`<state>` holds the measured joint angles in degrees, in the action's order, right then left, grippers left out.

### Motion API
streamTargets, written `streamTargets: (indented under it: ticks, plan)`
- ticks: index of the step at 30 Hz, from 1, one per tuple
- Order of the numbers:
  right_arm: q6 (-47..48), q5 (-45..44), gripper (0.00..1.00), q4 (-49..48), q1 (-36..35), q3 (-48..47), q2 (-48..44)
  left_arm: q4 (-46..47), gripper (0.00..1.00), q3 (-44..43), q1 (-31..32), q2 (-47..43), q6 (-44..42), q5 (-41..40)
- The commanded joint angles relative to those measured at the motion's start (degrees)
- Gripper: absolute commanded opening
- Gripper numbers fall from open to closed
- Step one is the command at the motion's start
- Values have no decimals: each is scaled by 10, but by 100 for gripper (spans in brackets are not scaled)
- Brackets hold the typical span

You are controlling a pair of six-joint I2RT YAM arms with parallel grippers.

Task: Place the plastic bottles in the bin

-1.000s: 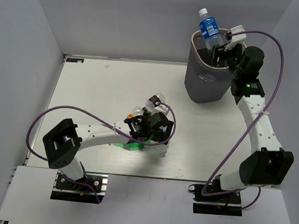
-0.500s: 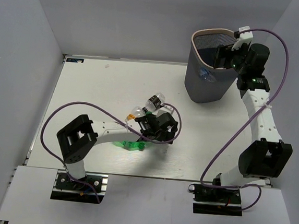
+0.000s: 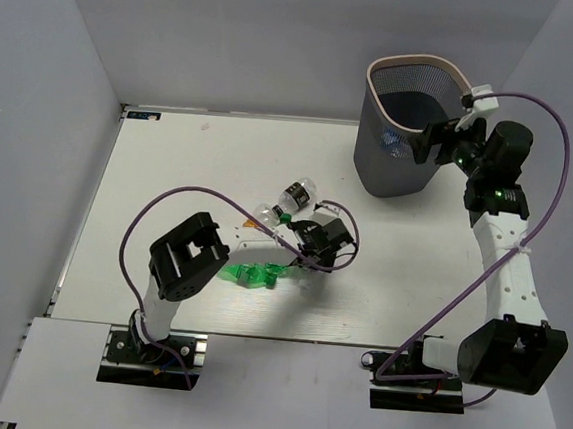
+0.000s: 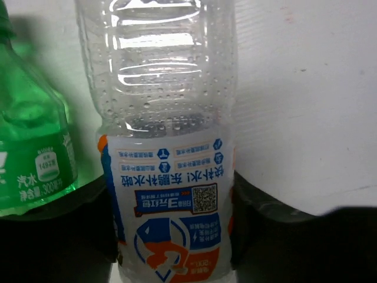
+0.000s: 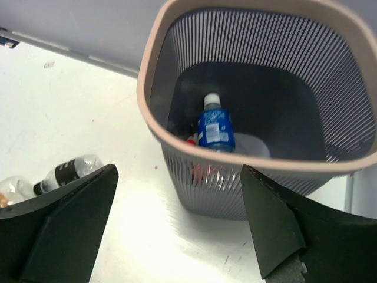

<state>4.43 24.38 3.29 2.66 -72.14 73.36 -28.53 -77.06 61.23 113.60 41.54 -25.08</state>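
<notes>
In the left wrist view a clear plastic bottle (image 4: pixel 168 118) with a white, blue and orange label stands between my left gripper (image 4: pixel 174 203) fingers, which press on both its sides. A green bottle (image 4: pixel 29 147) lies right beside it. From above, the left gripper (image 3: pixel 326 246) is low over the table centre, with the green bottle (image 3: pixel 256 273) to its left. The bin (image 3: pixel 402 134) stands at the back right. My right gripper (image 3: pixel 436 145) hangs open and empty by its right rim. Inside the bin (image 5: pixel 177 35) lies a blue-labelled bottle (image 5: pixel 214 127).
A clear bottle with a black label (image 3: pixel 296 193) and another with an orange cap (image 3: pixel 265 214) lie just behind the left gripper. The right wrist view shows the black-labelled bottle (image 5: pixel 69 170) on the table left of the bin. Grey walls enclose the table.
The blue-labelled bottle left my right gripper and dropped into the bin; that gripper drew back to the right. My left gripper shifted right and closed on the clear bottle.
</notes>
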Motion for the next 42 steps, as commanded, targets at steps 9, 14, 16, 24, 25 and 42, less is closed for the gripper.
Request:
streamTargets:
  ticks: [9, 14, 16, 24, 25, 42]
  plan:
    - [-20, 29, 0, 37, 48, 100, -90, 99, 28, -98, 4, -114, -124, 35]
    - [25, 50, 0, 103, 67, 155, -129, 142, 28, -226, -9, -115, -184, 25]
    - [87, 104, 0, 118, 71, 198, -143, 167, 28, -293, -15, -91, -217, 42]
    - [291, 254, 18, 275, 69, 276, -158, 278, 28, -493, -38, 20, -239, 74]
    - [307, 259, 20, 281, 68, 287, -161, 286, 28, -539, -47, 57, -239, 80]
    - [316, 273, 16, 270, 67, 357, -184, 564, 38, -645, -128, 242, -3, 41]
